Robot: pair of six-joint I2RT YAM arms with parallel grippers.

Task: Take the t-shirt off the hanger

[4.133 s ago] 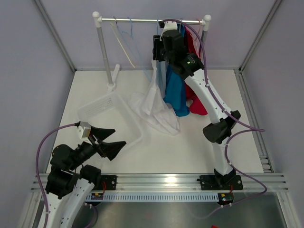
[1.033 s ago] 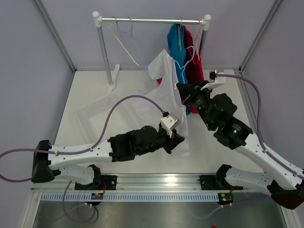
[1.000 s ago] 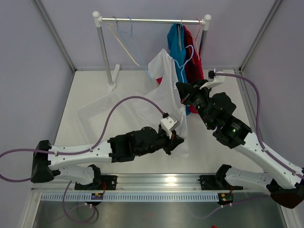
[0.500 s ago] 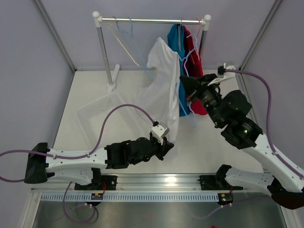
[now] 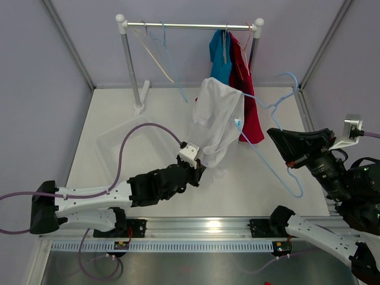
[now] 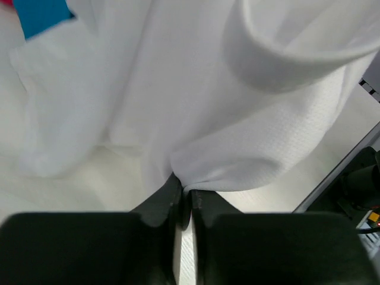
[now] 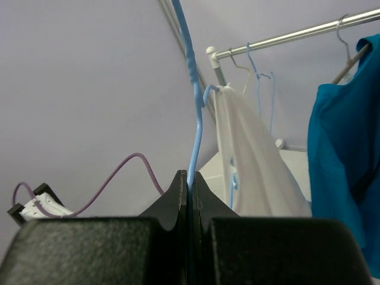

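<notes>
The white t-shirt [image 5: 217, 116] hangs by one shoulder from the far tip of the light-blue hanger [image 5: 270, 169], above the table's middle. My left gripper [image 5: 199, 164] is shut on the t-shirt's lower edge; in the left wrist view the cloth [image 6: 237, 136] is pinched at the tips of the left gripper [image 6: 184, 192]. My right gripper [image 5: 278, 140] is raised at the right and is shut on the hanger wire. The right wrist view shows the right gripper [image 7: 191, 181] with the blue wire [image 7: 194, 119] running up from it to the t-shirt [image 7: 249, 160].
The clothes rail [image 5: 190, 25] stands at the back with a blue shirt [image 5: 221, 56], a red shirt [image 5: 246, 101] and bare hangers [image 5: 157, 53] on it. Its left post [image 5: 132, 65] stands on the table. A clear plastic tray [image 5: 119, 139] lies at the left.
My right gripper has pulled the hanger right and toward the near edge. The t-shirt has slid off most of the hanger to its far tip. The left gripper moved slightly back, still holding the hem.
</notes>
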